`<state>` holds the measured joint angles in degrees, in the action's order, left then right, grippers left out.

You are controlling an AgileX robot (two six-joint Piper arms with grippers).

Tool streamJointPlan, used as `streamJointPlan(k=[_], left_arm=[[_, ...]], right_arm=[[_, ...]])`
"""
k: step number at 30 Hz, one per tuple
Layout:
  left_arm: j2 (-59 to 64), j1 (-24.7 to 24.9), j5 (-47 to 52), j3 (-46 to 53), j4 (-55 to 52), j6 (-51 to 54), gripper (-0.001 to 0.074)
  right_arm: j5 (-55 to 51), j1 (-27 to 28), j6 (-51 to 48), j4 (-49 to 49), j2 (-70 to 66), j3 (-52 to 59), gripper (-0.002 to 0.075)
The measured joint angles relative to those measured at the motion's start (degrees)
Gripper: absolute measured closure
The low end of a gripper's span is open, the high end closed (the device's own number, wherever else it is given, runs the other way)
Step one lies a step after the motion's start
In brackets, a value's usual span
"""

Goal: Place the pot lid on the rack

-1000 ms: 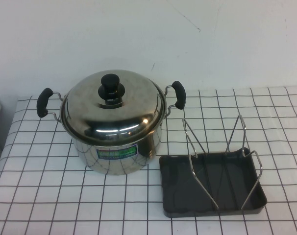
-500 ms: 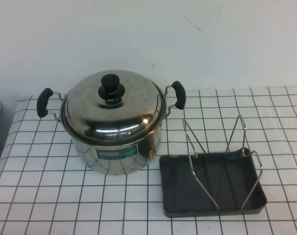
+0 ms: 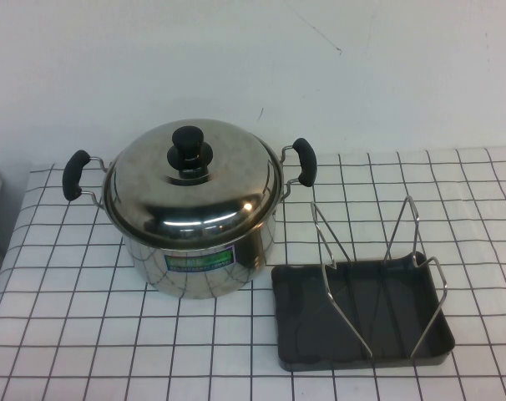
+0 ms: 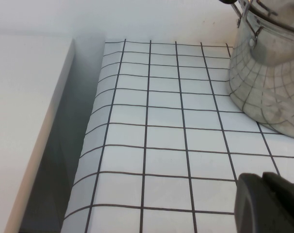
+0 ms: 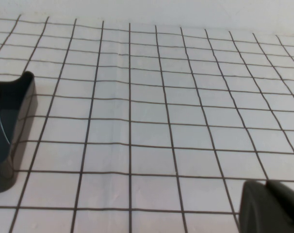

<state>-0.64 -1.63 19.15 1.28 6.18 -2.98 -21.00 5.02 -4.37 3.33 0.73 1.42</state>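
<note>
Stainless-steel pot lid point(image 3: 192, 185) sits on the steel pot point(image 3: 199, 259), left of the wire rack point(image 3: 371, 267) on its dark grey tray point(image 3: 299, 322), all on the checked surface point(image 3: 86, 334). Left gripper point(image 4: 270, 203) hovers clenched beside the pot; right gripper point(image 5: 273, 208) hovers clenched beside the tray, both empty.

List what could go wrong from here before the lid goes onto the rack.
1. The pot lid offers only a small black knob to grip; its shiny dome may slip.
2. The rack has thin, narrow prongs, so a tilted lid could miss the slot and roll off.
3. Left end effector and right end effector are both shut, low over the table, and must open first.
</note>
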Motion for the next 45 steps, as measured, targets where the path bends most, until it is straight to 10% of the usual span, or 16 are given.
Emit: streamJointPlan(k=[34,45], left_arm=[[0.0,0.0,-0.8,0.0,-0.2,0.0,0.0738],[0.0,0.0,-27.7,0.3,-0.2,0.0,0.0738]], right_arm=[[0.0,0.0,0.0,0.0,0.0,0.0,0.0729],[0.9,0.0,1.0,0.5,0.0,0.0,0.0729]])
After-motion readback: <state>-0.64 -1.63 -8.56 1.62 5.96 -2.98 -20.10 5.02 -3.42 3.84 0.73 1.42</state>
